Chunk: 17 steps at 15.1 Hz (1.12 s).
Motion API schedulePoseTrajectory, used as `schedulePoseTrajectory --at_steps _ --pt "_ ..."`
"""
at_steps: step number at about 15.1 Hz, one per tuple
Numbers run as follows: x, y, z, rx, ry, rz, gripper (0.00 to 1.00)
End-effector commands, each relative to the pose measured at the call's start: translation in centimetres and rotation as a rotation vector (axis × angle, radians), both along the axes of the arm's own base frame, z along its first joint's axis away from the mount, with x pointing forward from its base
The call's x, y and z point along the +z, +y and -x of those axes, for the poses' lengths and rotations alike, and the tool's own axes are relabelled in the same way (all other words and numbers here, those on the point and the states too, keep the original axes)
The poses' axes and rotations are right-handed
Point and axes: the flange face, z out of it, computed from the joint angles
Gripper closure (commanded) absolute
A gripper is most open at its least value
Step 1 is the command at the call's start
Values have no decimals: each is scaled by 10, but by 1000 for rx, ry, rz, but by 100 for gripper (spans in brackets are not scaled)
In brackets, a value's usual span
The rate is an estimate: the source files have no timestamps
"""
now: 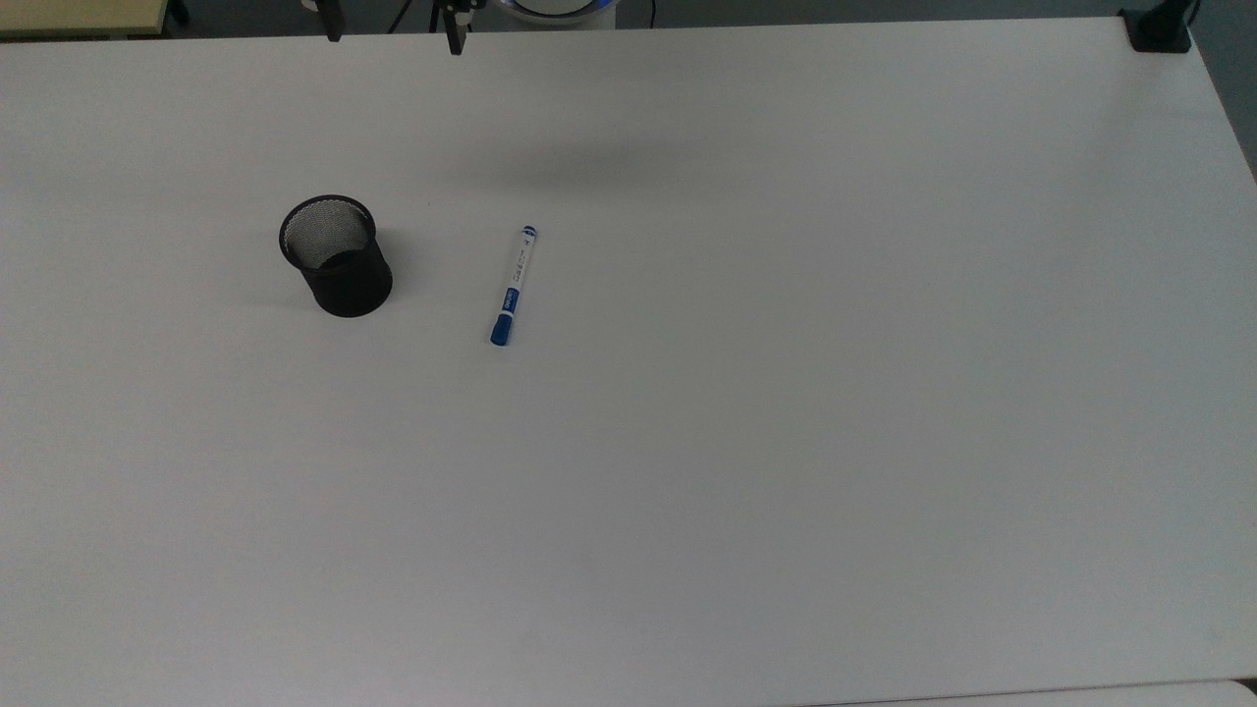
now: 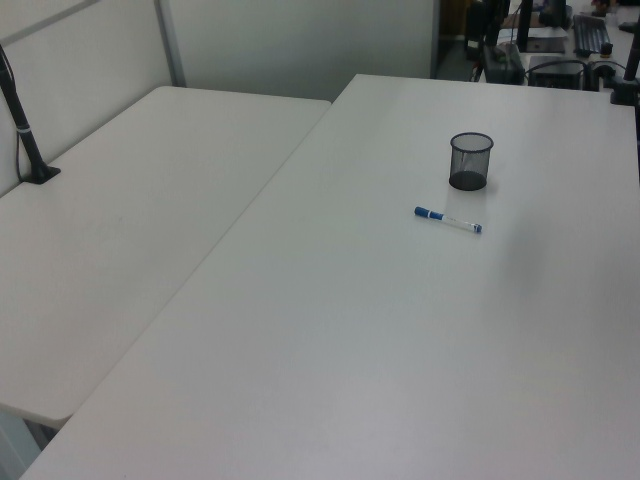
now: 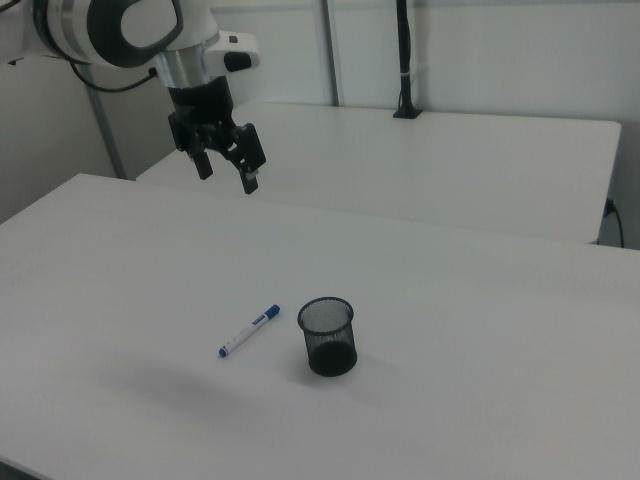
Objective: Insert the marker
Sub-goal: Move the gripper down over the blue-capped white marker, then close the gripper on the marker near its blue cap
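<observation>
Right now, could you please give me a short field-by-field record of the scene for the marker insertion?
marker: lying flat on the table, apart from the cup
blue cap end: nearer the top view's bottom
cup: black mesh, upright, looks empty, on the top view's left of the marker
hand: open, raised above the table, holding nothing
task status: marker not yet grasped
</observation>
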Motion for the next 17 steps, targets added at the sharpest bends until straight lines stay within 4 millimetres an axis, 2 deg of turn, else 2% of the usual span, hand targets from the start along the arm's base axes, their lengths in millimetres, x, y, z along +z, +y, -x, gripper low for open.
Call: schedulePoseTrajectory --at_steps 1,3,6,9,10,12,14,17 --pt "-11 -4 7 97 46 19 0" --pt "-49 -5 -9 185 115 52 0" --pt "-87 18 -24 222 173 117 0" --pt "-115 21 -33 194 168 142 0" --pt "-137 23 -34 183 198 138 0" --pt "-163 25 -47 116 170 135 0" --pt "-197 26 -60 44 149 128 0" --pt "-234 36 -75 7 106 117 0"
